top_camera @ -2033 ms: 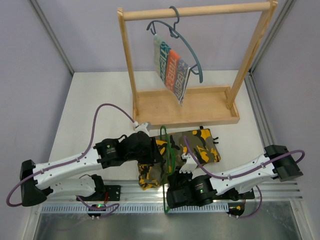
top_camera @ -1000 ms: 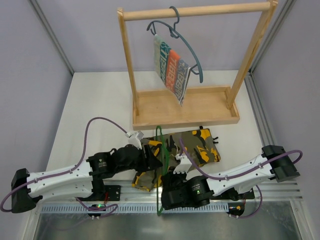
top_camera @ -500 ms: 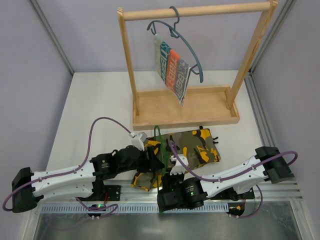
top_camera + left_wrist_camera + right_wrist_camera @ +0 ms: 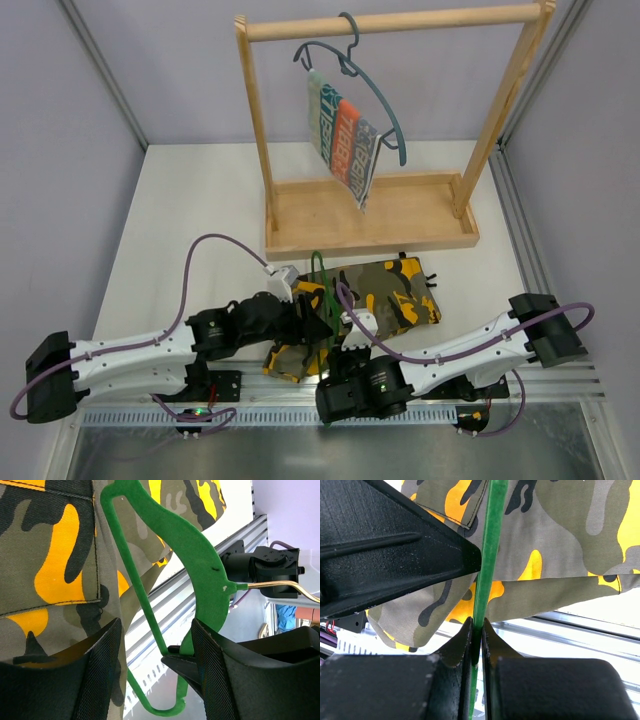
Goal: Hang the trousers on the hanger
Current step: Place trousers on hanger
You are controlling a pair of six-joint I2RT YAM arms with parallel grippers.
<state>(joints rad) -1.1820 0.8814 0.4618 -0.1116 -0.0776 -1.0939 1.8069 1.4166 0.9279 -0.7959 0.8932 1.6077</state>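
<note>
The camouflage trousers (image 4: pixel 395 290) lie folded on the table in front of the rack, and also fill the left wrist view (image 4: pixel 45 555) and the right wrist view (image 4: pixel 560 540). The thin green hanger (image 4: pixel 317 265) stands on edge over their left part. My right gripper (image 4: pixel 477 630) is shut on the hanger's thin bar (image 4: pixel 490 540). My left gripper (image 4: pixel 156 626) is open; the hanger's lower bar (image 4: pixel 145 610) runs between its fingers (image 4: pixel 102 680) and trouser fabric lies against the left finger. The hanger's metal hook (image 4: pixel 280 584) points right.
A wooden rack (image 4: pixel 370 215) stands behind the trousers. On its top rail hangs a blue-grey hanger (image 4: pixel 385 110) with a striped cloth (image 4: pixel 345 140). The aluminium rail (image 4: pixel 250 400) runs along the near table edge. My left gripper's black body (image 4: pixel 385 555) is close beside the right gripper.
The right arm has shifted slightly left with the hanger. The left arm drew back toward the near edge, then stayed by the hanger and the trousers' left part.
</note>
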